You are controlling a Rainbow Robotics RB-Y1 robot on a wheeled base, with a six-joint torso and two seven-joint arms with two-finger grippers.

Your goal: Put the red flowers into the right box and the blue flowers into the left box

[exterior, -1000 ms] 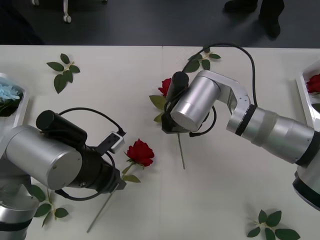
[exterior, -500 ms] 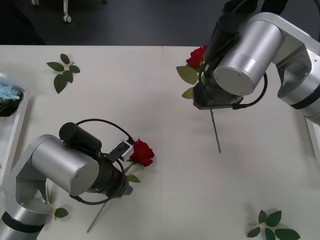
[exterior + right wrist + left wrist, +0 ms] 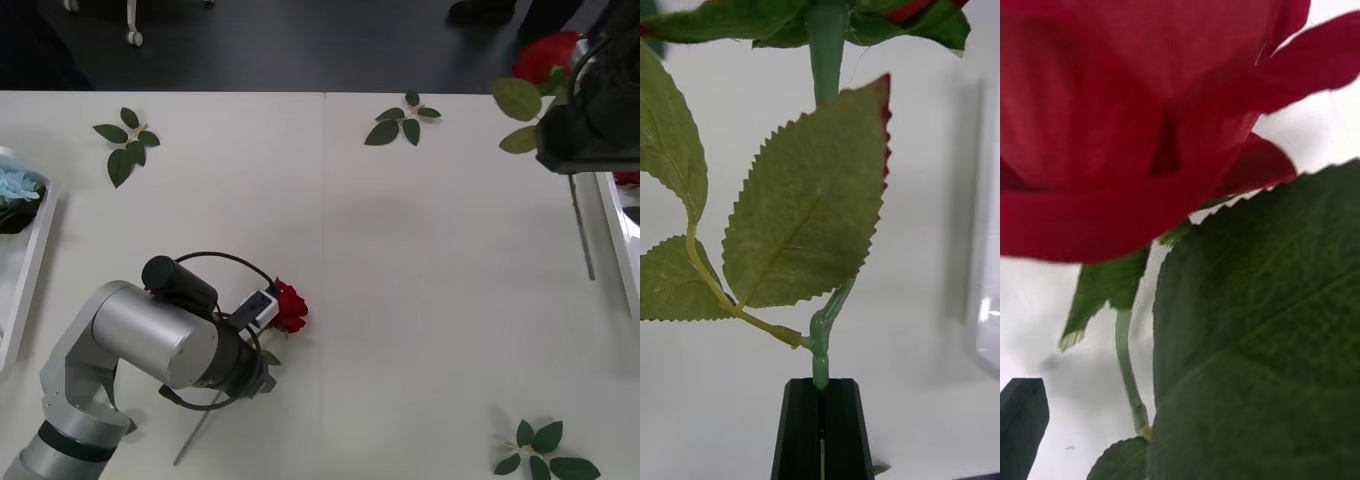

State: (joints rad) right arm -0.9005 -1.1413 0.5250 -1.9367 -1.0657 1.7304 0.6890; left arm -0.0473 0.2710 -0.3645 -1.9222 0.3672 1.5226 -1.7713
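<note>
Two roses in play. Right gripper [image 3: 821, 420] clenched on one red rose [image 3: 545, 55] stem, held up at the table's far right by the right box [image 3: 612, 215]. Left gripper [image 3: 1022, 420] spread, low over second rose [image 3: 288, 306] lying mid-table. Blue flowers [image 3: 15, 187] sit in left box [image 3: 25, 275].

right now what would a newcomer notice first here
A red rose is held aloft at the table's far right, its stem pinched in the right pincer beside the right box. Near the front left, the left pincer closes in on another red rose lying on the table.
</note>
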